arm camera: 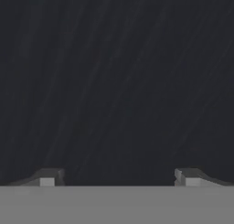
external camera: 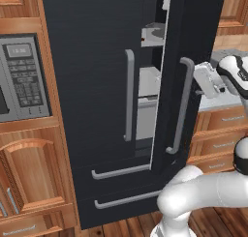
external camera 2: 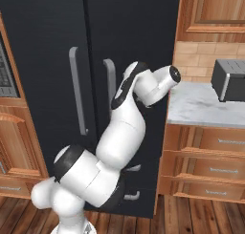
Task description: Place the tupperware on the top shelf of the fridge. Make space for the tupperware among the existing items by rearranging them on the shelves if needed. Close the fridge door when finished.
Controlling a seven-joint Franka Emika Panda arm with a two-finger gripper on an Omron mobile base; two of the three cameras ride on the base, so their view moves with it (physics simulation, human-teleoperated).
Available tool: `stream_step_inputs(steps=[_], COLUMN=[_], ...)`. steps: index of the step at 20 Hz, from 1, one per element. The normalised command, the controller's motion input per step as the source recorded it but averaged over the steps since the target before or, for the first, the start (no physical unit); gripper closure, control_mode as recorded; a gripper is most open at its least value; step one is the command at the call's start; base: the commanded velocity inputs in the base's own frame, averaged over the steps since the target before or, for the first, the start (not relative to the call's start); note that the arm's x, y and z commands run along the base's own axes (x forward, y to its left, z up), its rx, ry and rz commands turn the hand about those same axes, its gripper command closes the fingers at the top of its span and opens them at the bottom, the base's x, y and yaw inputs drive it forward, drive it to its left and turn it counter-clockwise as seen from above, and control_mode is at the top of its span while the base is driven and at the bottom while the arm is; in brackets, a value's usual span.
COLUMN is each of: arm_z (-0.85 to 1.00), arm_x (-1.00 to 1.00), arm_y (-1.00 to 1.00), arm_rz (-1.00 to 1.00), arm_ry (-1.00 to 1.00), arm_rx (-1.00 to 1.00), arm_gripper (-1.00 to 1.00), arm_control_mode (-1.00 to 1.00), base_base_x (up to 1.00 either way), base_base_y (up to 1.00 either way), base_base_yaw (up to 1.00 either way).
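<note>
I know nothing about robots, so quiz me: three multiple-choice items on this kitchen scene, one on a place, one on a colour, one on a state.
1. Where is the microwave?
A. left of the fridge
B. on the floor
C. inside the fridge

2. What colour are the fridge doors?
A. white
B. black
C. red

3. How does the fridge's right door stand?
A. fully shut
B. removed
C. slightly ajar

Answers: 1 A, it sits in the cabinets at the left; 2 B, both doors look black; 3 C, a gap shows grey shelves inside.
</note>
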Motion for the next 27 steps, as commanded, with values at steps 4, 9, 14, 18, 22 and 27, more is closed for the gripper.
stream_step_inputs(steps=[4,9,14,18,22,27], arm_z=[0.31,0.0,0.03,0.28,0.01,-0.47], arm_x=[1.0,1.0,1.0,1.0,0.98,0.54], arm_y=[0.0,0.02,0.14,0.01,0.17,0.81], arm_rz=[-0.3,-0.28,-0.24,-0.07,-0.1,-0.34], arm_ry=[-0.24,-0.3,-0.2,0.01,0.0,-0.19], arm_rx=[0.0,0.0,0.02,0.11,0.05,-0.08], arm_gripper=[-1.0,-1.0,-1.0,-1.0,-1.0,-1.0], arm_control_mode=[-1.0,-1.0,-1.0,-1.0,-1.0,-1.0], base_base_x=[0.0,0.0,0.0,0.0,0.0,0.0], base_base_y=[0.0,0.0,0.0,0.0,0.0,0.0], base_base_yaw=[0.0,0.0,0.0,0.0,0.0,0.0])
